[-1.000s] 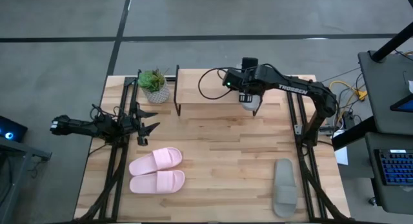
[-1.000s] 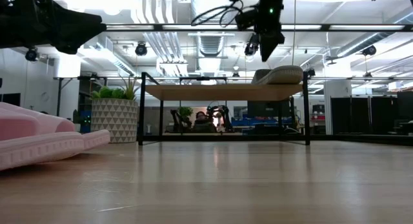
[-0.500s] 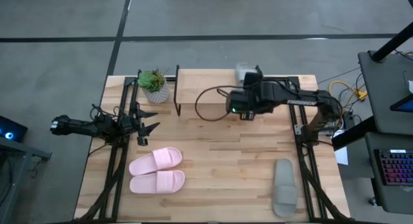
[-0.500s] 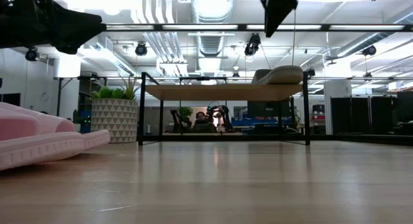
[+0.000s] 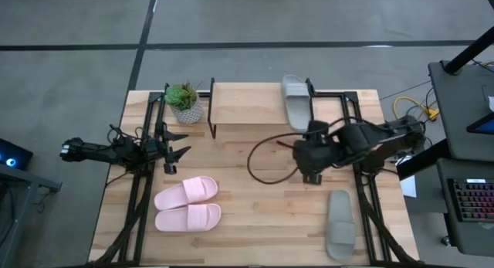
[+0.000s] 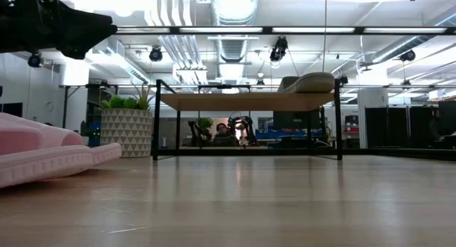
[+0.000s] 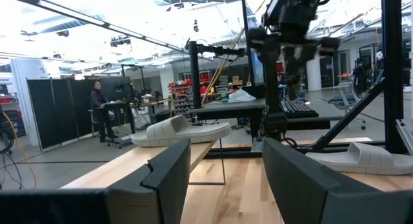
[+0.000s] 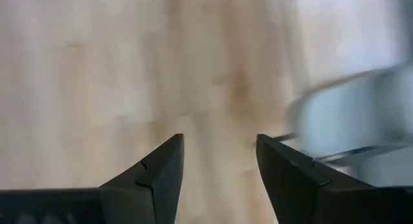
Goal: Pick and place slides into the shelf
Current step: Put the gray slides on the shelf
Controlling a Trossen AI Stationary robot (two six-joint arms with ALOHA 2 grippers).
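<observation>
The shelf (image 5: 247, 104) stands at the table's far edge. One grey-beige slide (image 5: 296, 103) lies sole down on the right end of its plank (image 6: 246, 101). The other grey-beige slide (image 5: 340, 224) lies on the table at the near right, and the pink pair (image 5: 187, 205) lies side by side at the near left. My right gripper (image 5: 311, 174) hangs open above the bare table, between the shelf and the near grey slide, pointing steeply down (image 8: 219, 143). My left gripper (image 5: 174, 149) waits open at the left edge, pointing level across the table (image 7: 226, 150).
A potted plant (image 5: 184, 103) stands just left of the shelf. Black frame rails run along the table's left side (image 5: 139, 191) and right side (image 5: 367, 198). A black cable (image 5: 266, 156) loops from my right arm. Bare wood lies in the middle.
My right gripper has swung away from the grey slide on the shelf toward the table's near edge, rising out of the low view and tipping to point more steeply down. The slide stays on the shelf's right end.
</observation>
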